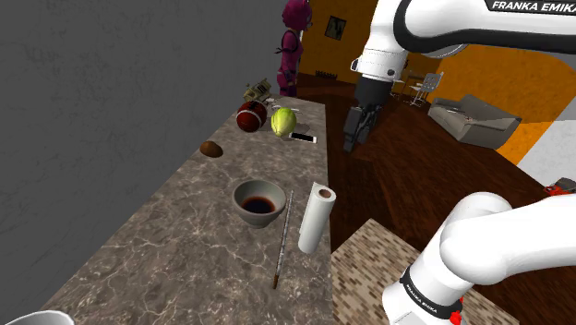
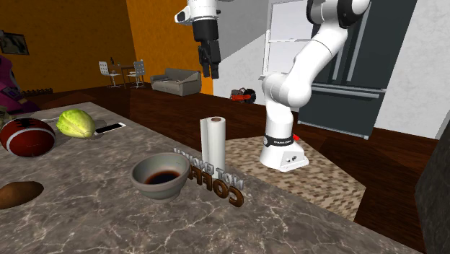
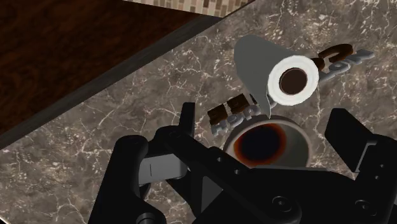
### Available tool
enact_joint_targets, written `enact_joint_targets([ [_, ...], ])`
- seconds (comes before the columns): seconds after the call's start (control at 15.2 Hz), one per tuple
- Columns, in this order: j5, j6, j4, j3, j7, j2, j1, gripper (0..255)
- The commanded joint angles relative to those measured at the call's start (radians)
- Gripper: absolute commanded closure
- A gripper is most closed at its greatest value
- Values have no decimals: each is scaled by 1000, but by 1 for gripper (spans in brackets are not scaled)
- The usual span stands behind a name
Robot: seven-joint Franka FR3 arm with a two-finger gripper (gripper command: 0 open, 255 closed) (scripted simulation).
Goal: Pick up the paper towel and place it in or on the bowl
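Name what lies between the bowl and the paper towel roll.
A thin brown lettered sign stands on edge between the bowl and the paper towel roll, in the shoulder view.

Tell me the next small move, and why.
Probably lower the tool toward the roll: the tool hangs open and empty well above the counter, while the roll stands upright, untouched, beside the bowl.

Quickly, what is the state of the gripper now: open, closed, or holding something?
Gripper: open, jaws apart, holding nothing; the paper towel is not between them.
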Motion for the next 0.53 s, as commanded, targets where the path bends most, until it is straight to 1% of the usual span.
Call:
enact_joint_targets([
  [0.0,0,0,0,0,0,0,0,0],
  [0.46,74,212,-125,106,82,87,43,0],
])
